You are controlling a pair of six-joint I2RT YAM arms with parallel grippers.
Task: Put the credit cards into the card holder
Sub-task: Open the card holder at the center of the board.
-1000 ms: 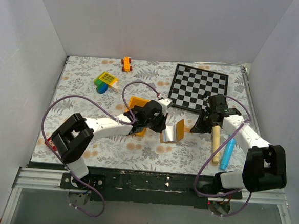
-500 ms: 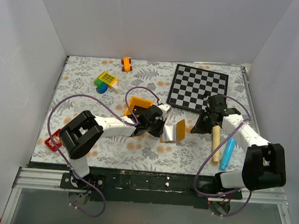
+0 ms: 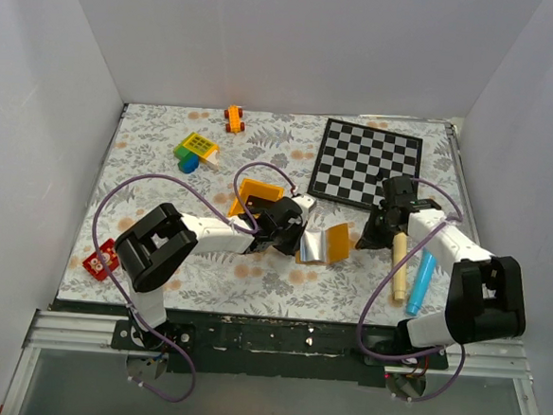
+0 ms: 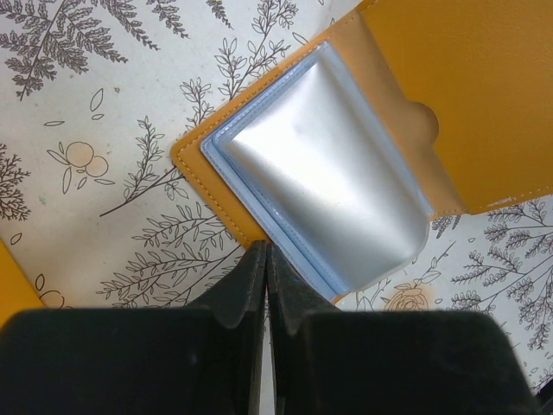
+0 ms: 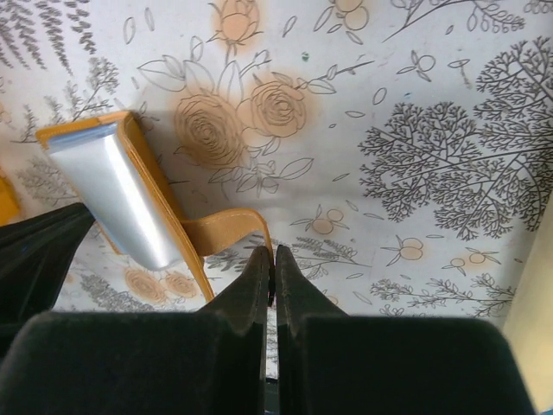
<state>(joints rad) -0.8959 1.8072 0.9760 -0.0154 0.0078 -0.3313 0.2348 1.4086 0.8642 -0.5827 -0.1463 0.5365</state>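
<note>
card holder (image 4: 328, 181) lies open mid-table on the floral table (image 4: 104, 112), between the arms, pale glossy sleeve up, tan flap curling. looks light and floppy, sleeve likely slick; best pinched at the stitched tan rim or flap. left gripper (image 4: 264, 259) clenched, tips at its near rim. right gripper (image 5: 272, 259) clenched at the flap end. nipping or only touching: cannot tell. credit cards not made out.

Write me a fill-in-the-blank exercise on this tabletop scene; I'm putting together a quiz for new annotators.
1. The card holder lies ____, with its pale lining showing.
2. The left gripper and the right gripper both have their jaws ____.
3. The chequered board is black and ____.

Missing words: open; shut; white.
</note>
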